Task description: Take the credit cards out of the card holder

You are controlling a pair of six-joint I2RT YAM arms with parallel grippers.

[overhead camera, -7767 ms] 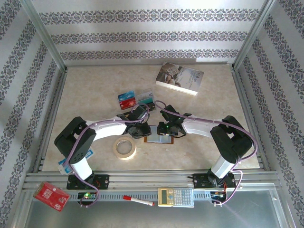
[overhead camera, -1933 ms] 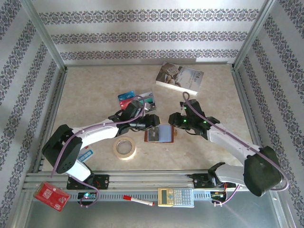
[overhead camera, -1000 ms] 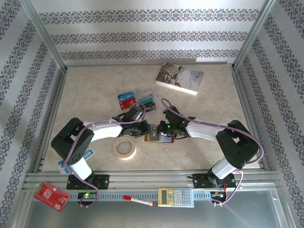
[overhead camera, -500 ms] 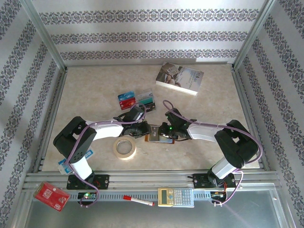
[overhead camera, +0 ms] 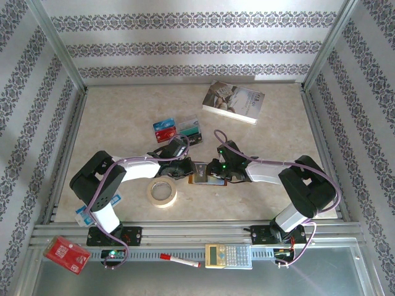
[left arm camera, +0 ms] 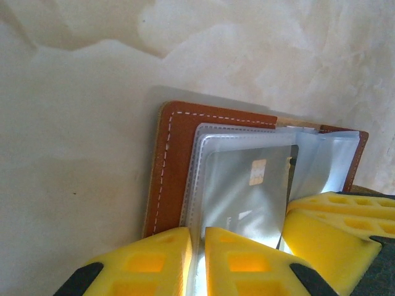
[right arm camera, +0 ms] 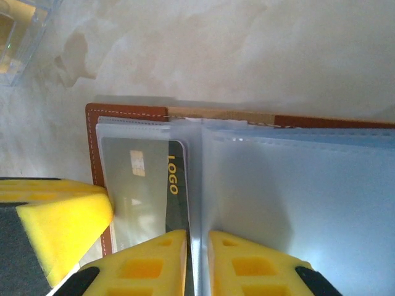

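One "LOGO" card [right arm camera: 141, 197] in holder [right arm camera: 126, 111]

Laboratory robot cell. Left arm [overhead camera: 133, 166] and right arm [overhead camera: 278, 171] are bolted to an aluminium rail [overhead camera: 197, 233] at the near edge of a marble-look table [overhead camera: 123, 117]. Metal posts [overhead camera: 60, 46] and wallpapered panels [overhead camera: 197, 37] enclose it on three sides, and cables [overhead camera: 216, 135] run along the arms.

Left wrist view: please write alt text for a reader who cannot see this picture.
An open brown card holder lies on a pale table, with a grey card bearing a gold chip in its clear sleeve. At the bottom, the yellow left gripper is shut on the sleeve's edge.
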